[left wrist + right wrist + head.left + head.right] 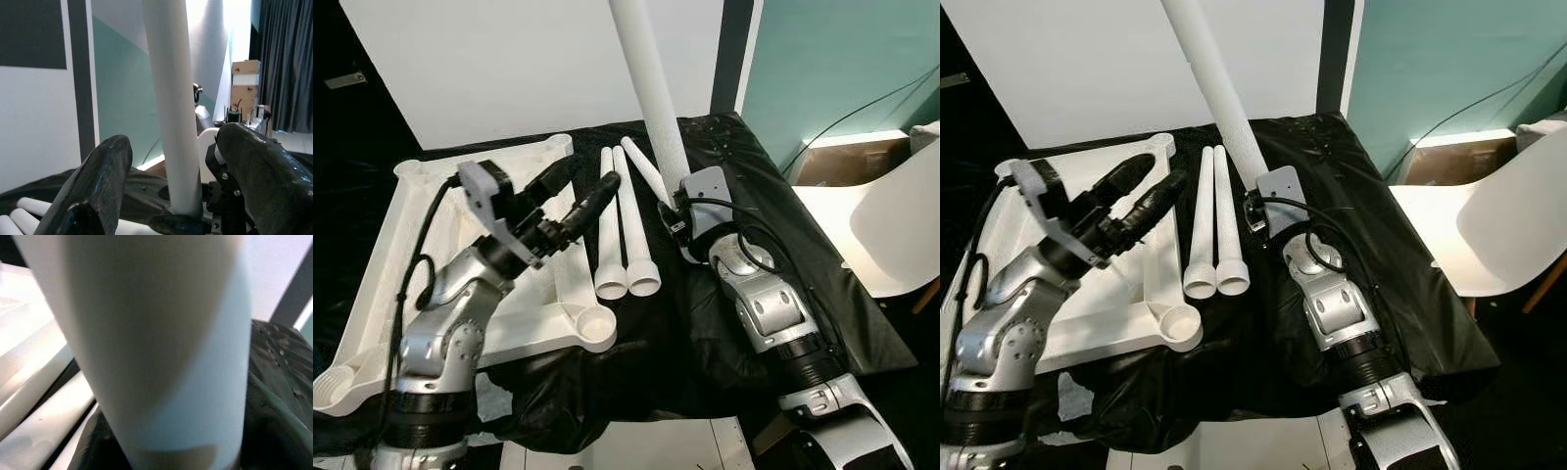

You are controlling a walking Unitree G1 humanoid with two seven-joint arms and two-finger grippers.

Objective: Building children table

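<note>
The white tabletop (401,245) lies upside down on the left, with a round leg socket (598,328) at its near corner. Two white legs (1205,220) lie side by side on the black cloth, and a third leg (644,168) lies slanted just to the right of them. My right gripper (677,211) is shut on the bottom end of a fourth white leg (651,88), which stands up tilted toward the wall. This leg looms large in the right wrist view (146,333). My left gripper (578,191) hovers open over the tabletop's right edge, its fingers (98,186) pointing at the held leg (171,98).
A black cloth (724,323) covers the work surface. At the right stand a white chair (891,225) and a cardboard box (842,162) by the teal wall. A white wall panel rises behind the tabletop.
</note>
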